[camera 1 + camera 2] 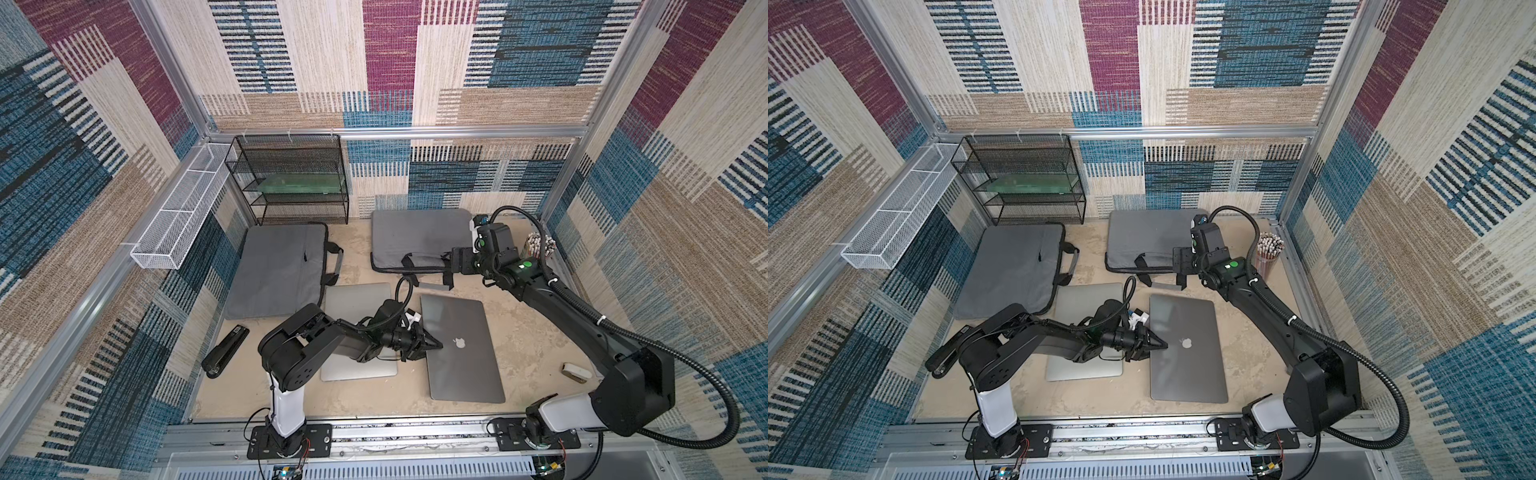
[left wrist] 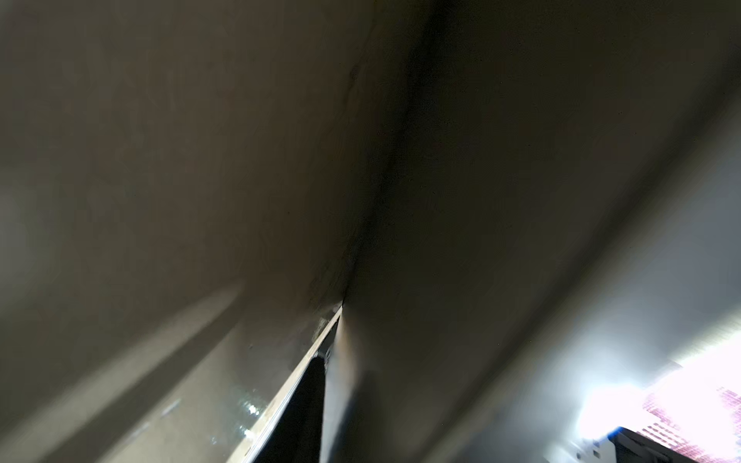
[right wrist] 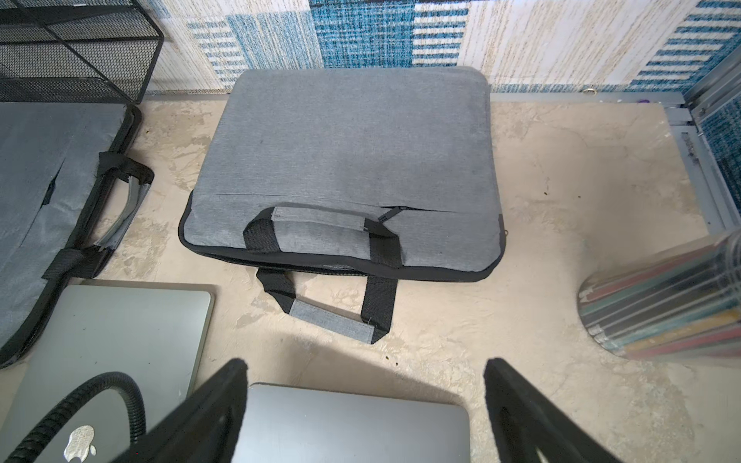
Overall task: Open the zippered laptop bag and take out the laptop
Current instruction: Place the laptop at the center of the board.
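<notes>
Bag (image 3: 345, 140) lies flat at the foot of the back wall (image 3: 361, 32), grey, one handle folded onto its top and the other on the table (image 3: 521, 280) toward the robot. You cannot tell whether its main zip is undone. Your right gripper (image 3: 365, 362) hovers over the table between that bag and the dark laptop (image 1: 461, 349), its fingers (image 3: 216, 405) spread wide and holding nothing. The dark laptop is out, closed, logo (image 1: 458, 343) up, its left edge raised off the table, just nearer the robot than the bag. Your left gripper (image 1: 436, 344) sits at that laptop's left edge, tip close to the logo. In both top views it reads as one dark point, and the left wrist view is a blur of grey surfaces and a thin edge, but it is gripping the laptop. A silver laptop (image 1: 357, 303) lies closed just left of the dark one, partly under the left arm (image 1: 332, 336). Behind it, a left bag (image 1: 274, 270) lies flat, handles just beside the silver laptop's far corner. A stapler (image 1: 224, 351) lies left of the left arm; a pencil cup (image 1: 540, 245) stands right of the bag.
</notes>
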Motion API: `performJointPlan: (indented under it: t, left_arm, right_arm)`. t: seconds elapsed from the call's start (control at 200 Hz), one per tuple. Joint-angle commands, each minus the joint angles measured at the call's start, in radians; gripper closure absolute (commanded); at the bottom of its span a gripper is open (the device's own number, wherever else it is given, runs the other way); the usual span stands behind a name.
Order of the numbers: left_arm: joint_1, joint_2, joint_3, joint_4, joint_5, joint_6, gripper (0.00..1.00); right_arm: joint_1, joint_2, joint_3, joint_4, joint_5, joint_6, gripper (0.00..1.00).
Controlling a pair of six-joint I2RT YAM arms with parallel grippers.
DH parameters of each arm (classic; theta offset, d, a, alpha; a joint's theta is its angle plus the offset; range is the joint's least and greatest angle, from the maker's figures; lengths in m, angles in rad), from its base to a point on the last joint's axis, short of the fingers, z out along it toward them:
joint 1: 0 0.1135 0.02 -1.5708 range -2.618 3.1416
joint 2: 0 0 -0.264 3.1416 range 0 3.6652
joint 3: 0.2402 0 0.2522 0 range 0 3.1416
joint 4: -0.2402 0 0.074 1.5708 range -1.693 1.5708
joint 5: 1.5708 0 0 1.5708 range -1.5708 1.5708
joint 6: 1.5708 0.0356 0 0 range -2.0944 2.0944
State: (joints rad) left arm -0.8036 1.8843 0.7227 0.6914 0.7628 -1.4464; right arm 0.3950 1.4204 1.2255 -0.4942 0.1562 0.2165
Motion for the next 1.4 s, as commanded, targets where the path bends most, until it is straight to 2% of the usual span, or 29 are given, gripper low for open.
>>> performJointPlan:
  t: [0.0, 0.12, 0.411, 0.596, 0.861, 1.247, 1.397]
  left_arm:
    - [-0.002, -0.001, -0.006, -0.016, -0.001, -0.056, 0.72]
    - [-0.002, -0.014, -0.017, -0.031, -0.009, -0.054, 0.7]
    - [-0.001, -0.053, -0.044, -0.097, -0.027, -0.038, 0.45]
    - [0.001, -0.121, -0.04, -0.22, -0.06, 0.014, 0.37]
    - [0.012, -0.21, 0.0, -0.41, -0.098, 0.117, 0.35]
    - [0.019, -0.239, -0.007, -0.447, -0.118, 0.132, 0.35]
    - [0.031, -0.297, 0.01, -0.538, -0.153, 0.186, 0.35]
  right_arm:
    - [0.001, -0.008, -0.004, 0.035, -0.012, 0.009, 0.05]
    - [-0.002, -0.008, -0.008, 0.035, -0.012, 0.009, 0.05]
    - [-0.002, -0.005, -0.02, 0.04, -0.021, 0.012, 0.05]
    - [-0.002, -0.011, -0.023, 0.041, -0.02, 0.014, 0.05]
    - [-0.006, -0.02, -0.027, 0.046, -0.018, 0.015, 0.05]
    - [-0.01, -0.017, -0.032, 0.05, -0.027, 0.018, 0.05]
    - [-0.014, -0.017, -0.044, 0.059, -0.026, 0.018, 0.05]
